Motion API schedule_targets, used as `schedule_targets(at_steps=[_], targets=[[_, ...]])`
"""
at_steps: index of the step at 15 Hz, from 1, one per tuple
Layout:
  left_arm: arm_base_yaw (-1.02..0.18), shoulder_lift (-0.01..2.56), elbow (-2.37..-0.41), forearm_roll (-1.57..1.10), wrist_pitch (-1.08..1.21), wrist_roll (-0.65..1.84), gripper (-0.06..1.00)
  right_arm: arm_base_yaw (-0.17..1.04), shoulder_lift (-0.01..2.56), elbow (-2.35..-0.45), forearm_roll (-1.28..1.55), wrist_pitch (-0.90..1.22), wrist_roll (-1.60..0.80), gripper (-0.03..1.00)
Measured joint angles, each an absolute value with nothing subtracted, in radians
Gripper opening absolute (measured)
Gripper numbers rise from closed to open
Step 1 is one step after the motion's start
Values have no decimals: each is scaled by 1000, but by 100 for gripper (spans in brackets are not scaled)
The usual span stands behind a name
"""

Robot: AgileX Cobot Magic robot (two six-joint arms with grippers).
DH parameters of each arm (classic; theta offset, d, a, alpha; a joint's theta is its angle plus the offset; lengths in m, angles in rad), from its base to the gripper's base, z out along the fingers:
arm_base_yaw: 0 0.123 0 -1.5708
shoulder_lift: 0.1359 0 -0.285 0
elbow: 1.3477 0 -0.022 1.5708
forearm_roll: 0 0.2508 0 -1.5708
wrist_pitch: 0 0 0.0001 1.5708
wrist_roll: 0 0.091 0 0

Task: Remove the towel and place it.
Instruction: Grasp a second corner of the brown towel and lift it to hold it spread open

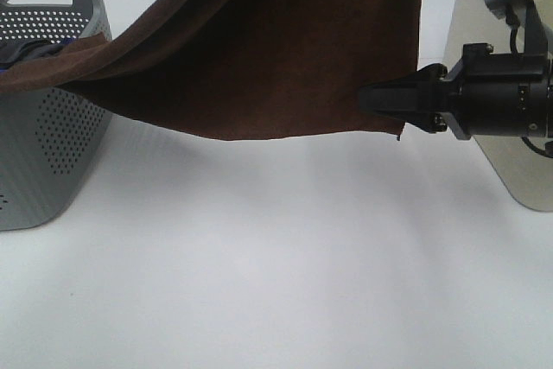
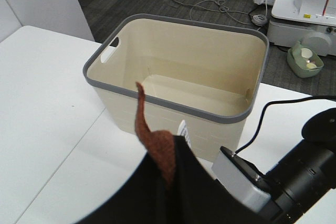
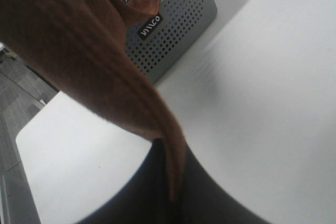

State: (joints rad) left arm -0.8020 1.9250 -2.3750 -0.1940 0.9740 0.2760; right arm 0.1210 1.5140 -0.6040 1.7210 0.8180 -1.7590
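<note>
Exterior high view: snag risk at the grey laundry basket [image 1: 52, 144]

Held taut above the table [image 1: 259, 283]: brown towel [image 1: 259, 49], pinched at one corner by right gripper [image 1: 380, 97], at another by left gripper [image 2: 167, 179]. Tail end draped over the basket rim; could catch there, drag the basket, or slip free.

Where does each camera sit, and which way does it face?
Exterior high: above the table, looking down at the hanging towel and grey basket; the right hand shows, gripping the towel near its corner.
Left wrist: on its own arm, facing the beige basket; the left hand shows dark, pinching towel; the right arm shows too.
Right wrist: on the right arm, facing along the towel to the grey basket; its hand shows dark.
Shared: exterior and right wrist both show grey basket, towel, table.
</note>
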Motion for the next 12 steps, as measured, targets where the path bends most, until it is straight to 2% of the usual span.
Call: schedule_targets(at_steps=[1, 3, 4, 8, 10, 12], targets=[[-802, 1925, -2375, -194, 974, 276, 0, 121, 1514, -604, 1721, 818, -1759, 0], [-802, 1963, -2375, -56, 967, 167, 0, 121, 1476, -678, 1573, 802, -1562, 0], [-802, 2016, -2375, 97, 951, 61, 0, 121, 1425, -797, 1308, 771, -1244, 0], [-766, 2081, -2375, 210, 821, -89, 0, 128, 1401, -1104, 593, 839, -546, 0], [-724, 2088, -2375, 177, 747, -133, 0, 128, 1401, -1242, 357, 895, -361, 0], [-699, 2075, -2375, 142, 702, -141, 0, 128, 1401, -1351, 290, 915, -304, 0]])
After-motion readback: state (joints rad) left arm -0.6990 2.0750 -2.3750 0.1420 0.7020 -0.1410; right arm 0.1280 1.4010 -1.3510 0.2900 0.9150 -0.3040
